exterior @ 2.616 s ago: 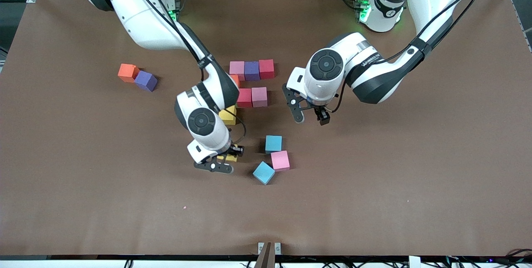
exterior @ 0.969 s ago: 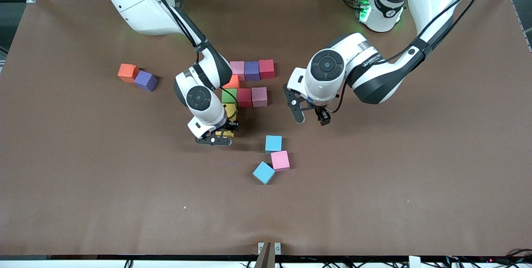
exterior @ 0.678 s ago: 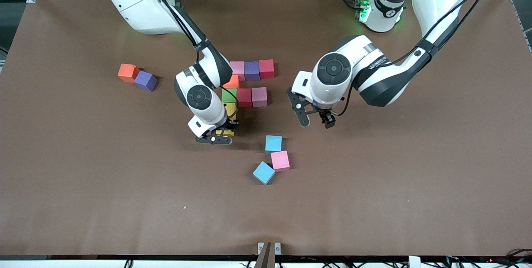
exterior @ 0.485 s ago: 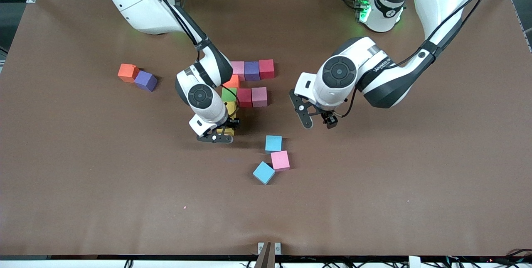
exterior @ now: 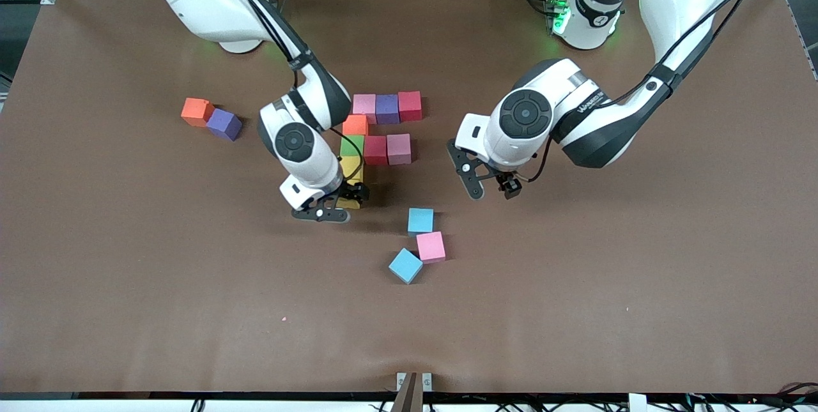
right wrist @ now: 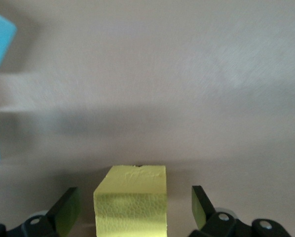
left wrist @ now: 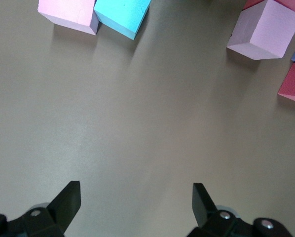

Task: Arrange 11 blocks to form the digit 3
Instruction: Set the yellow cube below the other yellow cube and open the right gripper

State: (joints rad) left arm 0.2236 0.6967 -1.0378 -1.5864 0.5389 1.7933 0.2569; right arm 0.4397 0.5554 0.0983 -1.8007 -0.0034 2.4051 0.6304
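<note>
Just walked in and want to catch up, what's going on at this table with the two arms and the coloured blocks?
The right gripper stands open around a yellow block set at the near end of the block figure, a step in building a digit 3. The left gripper hangs open over bare table. Two sky blue blocks and a pink one lie loose nearer the camera.

table (exterior: 575,310): brown, matte | clamp (exterior: 409,393): at table's near edge

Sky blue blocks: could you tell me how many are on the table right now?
2. One sky blue block lies beside the pink block, farther from the front camera; the other touches that pink block's corner, nearer the camera. None seems hidden.
</note>
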